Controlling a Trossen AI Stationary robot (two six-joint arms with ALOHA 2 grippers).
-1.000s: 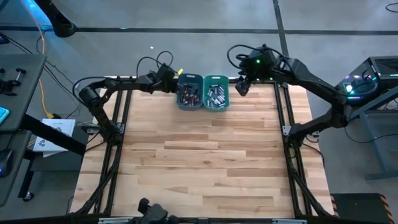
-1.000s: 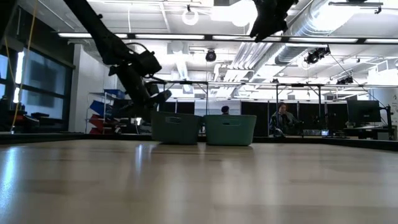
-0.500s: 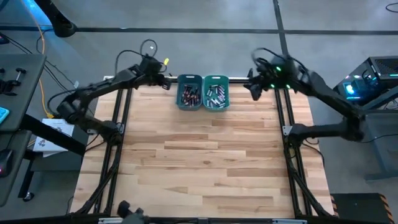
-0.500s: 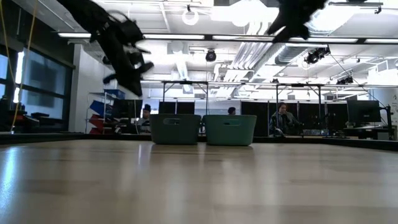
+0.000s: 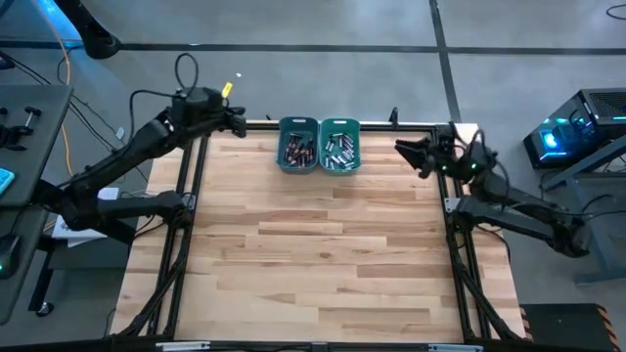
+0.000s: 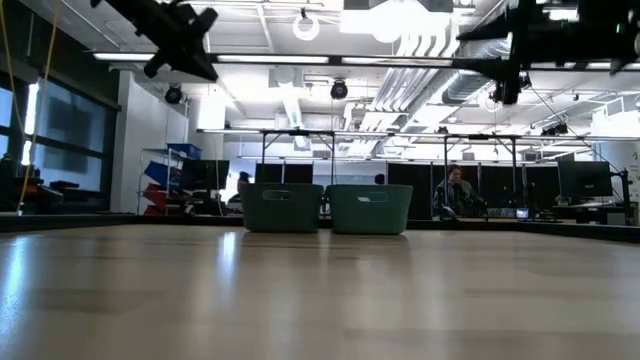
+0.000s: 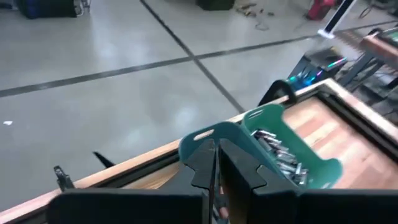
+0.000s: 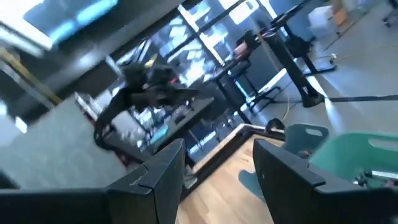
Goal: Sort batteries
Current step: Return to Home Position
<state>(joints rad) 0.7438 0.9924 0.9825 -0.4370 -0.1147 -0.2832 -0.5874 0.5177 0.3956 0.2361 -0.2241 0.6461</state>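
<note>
- Hovering high above the table's point(image 5: 313, 264) far-left corner, the left gripper point(image 5: 239, 120) has its fingers pressed together on nothing.
- Over at the far-right side, the right gripper point(image 5: 402, 148) hangs with fingers spread, empty.
- Between them, two teal bins point(image 5: 319, 123) touch at the far centre edge.
- In the left bin lie the dark batteries point(image 5: 297, 151), in the right bin the silvery batteries point(image 5: 339, 150).

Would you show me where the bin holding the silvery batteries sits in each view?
High view: the bin sits top centre, the right one of the pair.
Low view: centre, the right-hand one.
Left wrist view: in view, the farther of the two.
Right wrist view: in view, the nearer of the two.
Shared landmark: the second bin beside it.
</note>
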